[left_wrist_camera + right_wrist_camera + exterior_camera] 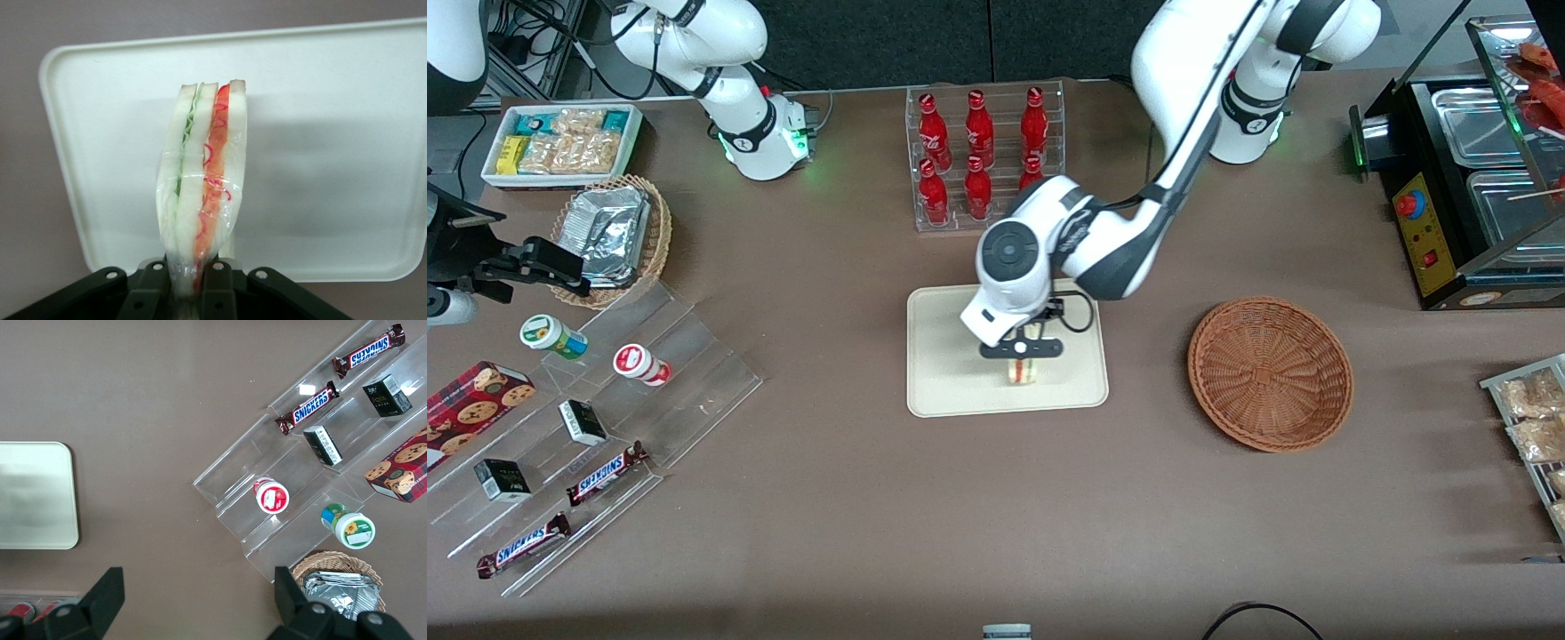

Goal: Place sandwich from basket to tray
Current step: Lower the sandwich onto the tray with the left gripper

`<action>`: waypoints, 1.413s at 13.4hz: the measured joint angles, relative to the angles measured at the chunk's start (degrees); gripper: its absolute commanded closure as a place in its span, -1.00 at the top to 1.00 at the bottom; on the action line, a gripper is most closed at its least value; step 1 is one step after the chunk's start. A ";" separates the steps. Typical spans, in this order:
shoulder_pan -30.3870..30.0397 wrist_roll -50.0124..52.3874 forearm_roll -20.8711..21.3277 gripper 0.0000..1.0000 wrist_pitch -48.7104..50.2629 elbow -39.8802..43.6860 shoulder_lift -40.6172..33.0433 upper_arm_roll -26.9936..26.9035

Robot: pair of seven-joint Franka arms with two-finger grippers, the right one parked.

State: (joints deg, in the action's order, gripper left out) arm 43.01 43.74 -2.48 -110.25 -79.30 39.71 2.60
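Table (871, 533): a brown surface that carries everything, with the working arm reaching in over its middle.

Working arm (1129, 240): white, bent down over the tray, its wrist hiding part of the tray's rim on the bottle-rack side.

Tray (943, 373): cream, rectangular, at the middle of the table, nearer the front camera than the rack of red bottles (983, 156). Its floor appears bare apart from what the end effector holds over it.

Basket (1270, 373): reddish-brown wicker, beside the tray toward the working arm's end of the table, and apart from it. Nothing lies in it now.

End effector (1023, 349): over the tray, inside its rim. In the wrist view the end effector (189, 283) is clamped on the sandwich, a finger pressing each bread face at one end of the wedge.

Sandwich (1023, 369): held on edge over the tray, in clear wrap. In the wrist view the sandwich (200, 187) shows white bread with a green layer and a red-orange layer along the cut edge, against the tray's floor (320, 153). Whether its lower end touches the tray cannot be told.

Progress: pick-up and carry from the basket look complete, judging by the empty basket and the sandwich over the tray. Remaining, by this judgement: lower it if it is not already resting, release, and lift clear.
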 measured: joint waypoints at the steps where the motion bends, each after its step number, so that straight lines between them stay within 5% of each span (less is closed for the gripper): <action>1: 0.59 0.47 0.00 -1.00 0.07 1.10 1.22 0.00; 12: 1.42 4.63 -0.03 -1.00 -0.55 3.11 5.63 -0.24; 13: 1.55 4.72 -0.03 -0.15 -0.58 3.11 5.89 -0.23; 14: 1.65 4.75 -0.03 0.99 -0.68 3.11 6.15 -0.23; 19: 1.86 4.75 -0.03 1.00 -1.66 3.19 6.48 -0.25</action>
State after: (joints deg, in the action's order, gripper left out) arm 44.86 48.49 -2.51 -111.91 -76.11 46.19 2.35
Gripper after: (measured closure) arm 0.388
